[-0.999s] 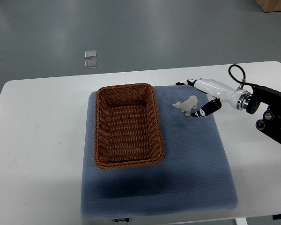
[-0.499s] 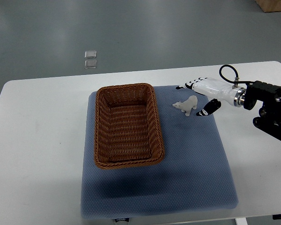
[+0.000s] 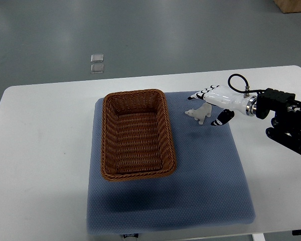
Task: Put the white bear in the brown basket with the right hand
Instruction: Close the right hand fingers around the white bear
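A white bench (image 3: 40, 150) carries a blue mat (image 3: 205, 170). On the left part of the mat stands a brown basket (image 3: 136, 134), woven and rectangular, with its long side running away from the robot. Only its woven floor shows inside.

Just to the right of the basket's far right corner, on the mat, stands the white bear (image 3: 199, 113), a small figure with its head pointing left toward the basket. It is near the basket but apart from it.

The right hand (image 3: 210, 106) comes in from the right edge and sits over the bear's right end. Its white, black-tipped fingers (image 3: 196, 95) reach over the far side of the bear, and the thumb (image 3: 222, 118) hangs on the near right side, so the bear's rump lies between them. The hand is partly spread around the bear; whether any finger touches the bear cannot be told. The bear's feet appear to rest on the mat.

Behind the hand, the wrist joins a black arm (image 3: 286, 118) over the right side of the bench.
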Controlling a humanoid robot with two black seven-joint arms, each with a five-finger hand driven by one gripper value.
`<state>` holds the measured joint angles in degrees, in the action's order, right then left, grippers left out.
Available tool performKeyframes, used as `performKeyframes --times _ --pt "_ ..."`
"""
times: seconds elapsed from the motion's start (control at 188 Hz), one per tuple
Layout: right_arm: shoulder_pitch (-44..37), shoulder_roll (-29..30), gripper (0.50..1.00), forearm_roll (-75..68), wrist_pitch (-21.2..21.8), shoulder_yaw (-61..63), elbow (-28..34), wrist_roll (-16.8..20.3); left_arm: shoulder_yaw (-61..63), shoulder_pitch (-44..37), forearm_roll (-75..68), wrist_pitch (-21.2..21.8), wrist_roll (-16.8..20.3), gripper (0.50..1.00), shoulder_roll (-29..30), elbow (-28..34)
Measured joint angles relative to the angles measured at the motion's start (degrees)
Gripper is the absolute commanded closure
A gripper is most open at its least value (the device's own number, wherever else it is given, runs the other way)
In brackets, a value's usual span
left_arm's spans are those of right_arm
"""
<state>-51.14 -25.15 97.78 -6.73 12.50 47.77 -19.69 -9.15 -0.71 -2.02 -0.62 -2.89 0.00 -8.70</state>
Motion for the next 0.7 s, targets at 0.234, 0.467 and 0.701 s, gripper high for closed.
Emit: performKeyframes --times 0.234,0.467,0.701 --pt "-0.14 0.69 0.691 0.05 -1.38 -0.13 -0.26 -0.17 0.0 0.01 0.0 0.0 0.0 0.5 0.0 0.0" --pt "-0.15 1.4 0.775 0.54 -2.01 -0.98 -0.73 -0.35 0.0 0.01 0.0 0.0 0.0 0.5 0.0 0.0" --pt "-0.13 2.11 0.832 1.54 -3.99 -2.66 -1.96 -1.39 0.0 0.01 0.0 0.0 0.0 0.5 0.0 0.0"
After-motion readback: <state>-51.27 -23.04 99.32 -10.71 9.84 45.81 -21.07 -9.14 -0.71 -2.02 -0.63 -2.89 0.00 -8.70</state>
